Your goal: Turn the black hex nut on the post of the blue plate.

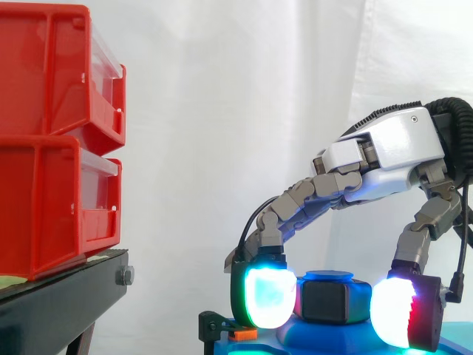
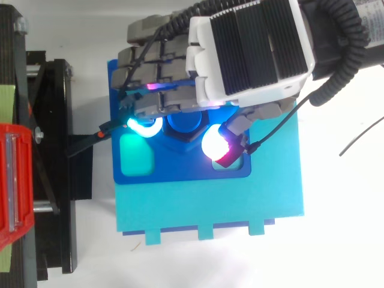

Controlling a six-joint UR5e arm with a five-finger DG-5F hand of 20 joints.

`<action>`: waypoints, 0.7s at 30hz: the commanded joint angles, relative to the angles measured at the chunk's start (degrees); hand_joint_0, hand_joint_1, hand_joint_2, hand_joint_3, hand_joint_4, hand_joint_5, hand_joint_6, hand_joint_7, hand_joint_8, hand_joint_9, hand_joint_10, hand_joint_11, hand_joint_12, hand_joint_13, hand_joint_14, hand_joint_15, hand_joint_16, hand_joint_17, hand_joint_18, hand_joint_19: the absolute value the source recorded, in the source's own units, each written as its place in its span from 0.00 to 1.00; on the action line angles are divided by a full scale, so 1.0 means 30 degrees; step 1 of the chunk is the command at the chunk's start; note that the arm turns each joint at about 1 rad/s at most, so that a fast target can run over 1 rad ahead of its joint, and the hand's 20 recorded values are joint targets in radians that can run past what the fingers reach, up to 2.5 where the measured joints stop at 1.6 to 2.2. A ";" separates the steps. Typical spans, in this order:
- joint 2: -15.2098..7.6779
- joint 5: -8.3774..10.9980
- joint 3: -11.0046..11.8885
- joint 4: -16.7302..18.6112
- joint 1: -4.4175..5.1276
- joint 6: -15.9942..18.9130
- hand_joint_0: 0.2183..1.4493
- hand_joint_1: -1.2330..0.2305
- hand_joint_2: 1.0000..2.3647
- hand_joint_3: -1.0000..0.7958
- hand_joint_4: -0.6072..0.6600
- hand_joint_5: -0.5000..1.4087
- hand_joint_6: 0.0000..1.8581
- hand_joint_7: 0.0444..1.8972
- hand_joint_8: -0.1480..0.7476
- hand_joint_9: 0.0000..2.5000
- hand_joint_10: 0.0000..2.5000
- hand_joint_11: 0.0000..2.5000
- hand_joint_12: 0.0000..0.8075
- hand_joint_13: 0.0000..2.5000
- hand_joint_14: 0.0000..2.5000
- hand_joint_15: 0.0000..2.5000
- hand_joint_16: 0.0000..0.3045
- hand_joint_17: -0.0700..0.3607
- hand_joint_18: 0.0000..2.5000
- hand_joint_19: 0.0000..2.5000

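The black hex nut (image 1: 324, 302) sits on a blue post (image 1: 329, 278) that rises from the blue plate (image 2: 180, 171). My hand (image 1: 392, 155) arches over it from the right, fingers curled down. A cyan-glowing fingertip (image 1: 264, 297) presses against the nut's left side, and a white-and-red glowing pad (image 1: 399, 312) closes in from the right. From above, the palm (image 2: 252, 48) covers most of the plate's far half, and the round post top (image 2: 183, 125) shows between the two glowing pads.
The blue plate lies on a larger light-cyan base (image 2: 240, 204). Stacked red bins (image 1: 52, 133) stand on a black stand (image 1: 59, 296) to the left. A small black clamp with an orange part (image 1: 242, 333) holds the plate's left edge.
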 commanded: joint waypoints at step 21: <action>0.0001 -0.0029 0.0000 0.0030 -0.0025 -0.0029 0.15 0.31 0.00 0.28 0.65 0.14 0.27 0.48 0.41 0.14 0.00 0.07 0.44 0.15 0.00 0.06 0.19 0.47 0.10 0.10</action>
